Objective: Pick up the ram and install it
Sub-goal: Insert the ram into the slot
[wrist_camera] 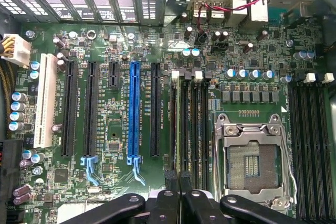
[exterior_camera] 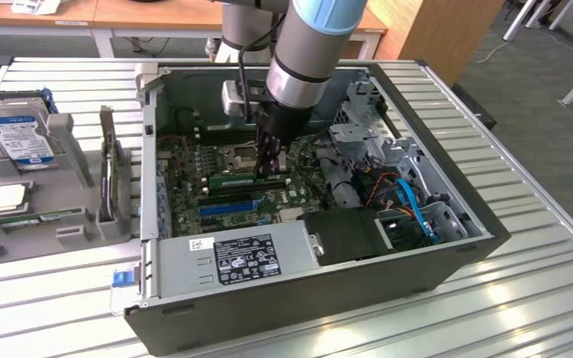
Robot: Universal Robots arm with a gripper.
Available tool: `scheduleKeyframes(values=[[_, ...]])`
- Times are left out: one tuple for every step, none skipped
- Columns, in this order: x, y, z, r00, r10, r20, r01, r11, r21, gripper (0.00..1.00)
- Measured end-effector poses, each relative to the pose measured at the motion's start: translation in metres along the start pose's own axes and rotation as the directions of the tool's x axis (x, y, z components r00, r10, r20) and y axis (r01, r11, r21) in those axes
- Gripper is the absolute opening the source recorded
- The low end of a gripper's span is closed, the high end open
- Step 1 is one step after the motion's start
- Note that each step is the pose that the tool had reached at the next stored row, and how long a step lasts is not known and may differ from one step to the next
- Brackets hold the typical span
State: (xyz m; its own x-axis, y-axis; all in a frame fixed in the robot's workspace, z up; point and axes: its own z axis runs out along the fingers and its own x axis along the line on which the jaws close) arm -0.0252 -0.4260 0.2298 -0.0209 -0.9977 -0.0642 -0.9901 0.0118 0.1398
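The ram [exterior_camera: 235, 180] is a thin green stick standing on edge in a memory slot of the motherboard, inside the open computer case [exterior_camera: 465, 246]. In the wrist view the ram [wrist_camera: 182, 124] runs along the black slots beside the processor socket [wrist_camera: 252, 163]. My gripper [exterior_camera: 269, 173] reaches down into the case and is shut, its tips over one end of that stick. The wrist view has my gripper [wrist_camera: 177, 182] with its black fingers [wrist_camera: 168, 182] close together at the slot's end. Whether they press on the stick I cannot tell. A second, similar stick [exterior_camera: 30, 220] lies on the grey tray at the exterior view's left.
The grey tray [exterior_camera: 68, 231] also carries a hard drive [exterior_camera: 18, 138] and a square silver processor chip [exterior_camera: 8, 198]. In the case, the power supply [exterior_camera: 236, 257] sits at the front and a drive cage with blue cables [exterior_camera: 406, 198] towards the exterior view's right. A blue expansion slot [wrist_camera: 134, 114] lies beside the memory slots.
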Motion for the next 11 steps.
scheduleKeyframes(values=[[-0.0001,0.0000,0.0001,1.0000,0.000,0.0001,0.000,1.0000,0.0000,0.12],[-0.0003,-0.0001,0.0002,1.0000,0.000,0.0002,0.000,1.0000,0.0001,0.12],[-0.0003,-0.0001,0.0002,1.0000,0.000,0.0002,0.000,1.0000,0.0001,0.12],[-0.0003,0.0000,0.0001,1.0000,0.000,-0.0001,0.000,1.0000,0.0000,0.12],[-0.0003,0.0000,0.0003,1.0000,0.000,-0.0001,0.000,1.0000,0.0000,0.12],[-0.0003,0.0000,0.0004,1.0000,0.000,-0.0001,0.000,1.0000,0.0000,0.12],[-0.0003,-0.0001,0.0004,1.0000,0.000,0.0001,0.000,1.0000,0.0000,0.12],[-0.0003,-0.0001,0.0005,1.0000,0.000,0.0000,0.000,1.0000,0.0000,0.12],[-0.0003,-0.0001,0.0009,1.0000,0.000,0.0003,0.000,1.0000,0.0001,0.12],[-0.0003,-0.0001,0.0010,1.0000,0.000,0.0001,0.000,1.0000,0.0000,0.12],[-0.0002,-0.0001,0.0010,1.0000,0.000,0.0000,0.000,1.0000,0.0000,0.12]])
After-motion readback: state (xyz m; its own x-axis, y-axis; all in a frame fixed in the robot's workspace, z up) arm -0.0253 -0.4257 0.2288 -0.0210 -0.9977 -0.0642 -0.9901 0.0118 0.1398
